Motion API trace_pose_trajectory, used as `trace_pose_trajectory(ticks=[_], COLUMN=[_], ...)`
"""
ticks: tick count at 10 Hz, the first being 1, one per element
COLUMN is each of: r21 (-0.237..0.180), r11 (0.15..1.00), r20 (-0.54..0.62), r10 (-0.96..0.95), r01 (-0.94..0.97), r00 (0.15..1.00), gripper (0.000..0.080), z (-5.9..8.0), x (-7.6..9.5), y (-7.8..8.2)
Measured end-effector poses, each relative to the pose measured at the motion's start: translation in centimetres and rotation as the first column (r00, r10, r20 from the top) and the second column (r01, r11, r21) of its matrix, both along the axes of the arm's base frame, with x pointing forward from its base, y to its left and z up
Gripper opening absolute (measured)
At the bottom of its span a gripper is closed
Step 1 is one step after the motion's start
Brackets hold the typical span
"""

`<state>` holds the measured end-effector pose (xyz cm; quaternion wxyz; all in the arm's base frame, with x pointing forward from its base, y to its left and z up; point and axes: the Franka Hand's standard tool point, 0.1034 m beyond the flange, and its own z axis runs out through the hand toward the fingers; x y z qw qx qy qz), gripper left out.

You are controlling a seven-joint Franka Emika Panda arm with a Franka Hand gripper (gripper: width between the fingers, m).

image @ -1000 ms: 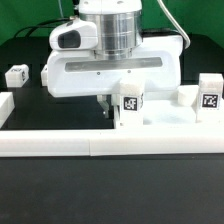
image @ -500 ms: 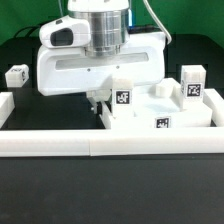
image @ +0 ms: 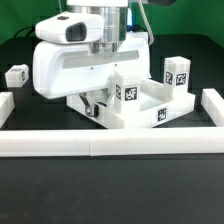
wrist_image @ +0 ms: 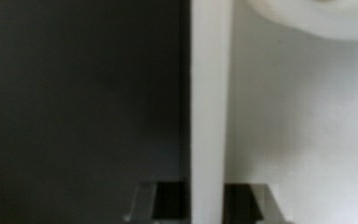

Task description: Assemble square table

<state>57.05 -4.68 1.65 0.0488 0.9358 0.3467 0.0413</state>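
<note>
Wrist view: end effector [wrist_image: 208,200] clamped on the square table [wrist_image: 304,120] by its raised rim.

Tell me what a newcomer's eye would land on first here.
The bulky white robot arm fills the middle of the exterior view. Its gripper is shut on the rim of the square tabletop, which sits skewed to the front border bar. Two tagged legs stand up from that tabletop, and one loose leg sits apart at the exterior view's left.
</note>
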Motion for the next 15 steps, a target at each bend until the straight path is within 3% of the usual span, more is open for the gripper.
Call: trace_pose_trajectory(ticks=[3, 4, 6, 11, 13, 14, 15], r21=[-0.044, -0.013, -0.002, -0.034, -0.008, -0.001, -0.002], r11=[0.96, 0.946, 0.921, 0.774, 0.719, 0.665, 0.615], r20=[-0.037, -0.099, -0.1, -0.15, -0.171, -0.175, -0.184], r10=[0.276, 0.322, 0.388, 0.622, 0.684, 0.735, 0.775], r01=[-0.278, -0.324, -0.391, -0.633, -0.695, -0.747, -0.789], r00=[0.96, 0.942, 0.916, 0.769, 0.71, 0.655, 0.605], gripper=[0.0065, 0.0065, 0.0064, 0.0064, 0.0064, 0.0064, 0.0063], z=[0.1, -0.2, -0.2, -0.3, -0.6, -0.5, -0.6], x=[0.1, 0.6, 2.1, 1.9, 2.1, 2.3, 2.3], y=[-0.4, 1.3, 3.5, 2.5, 6.3, 6.9, 6.3])
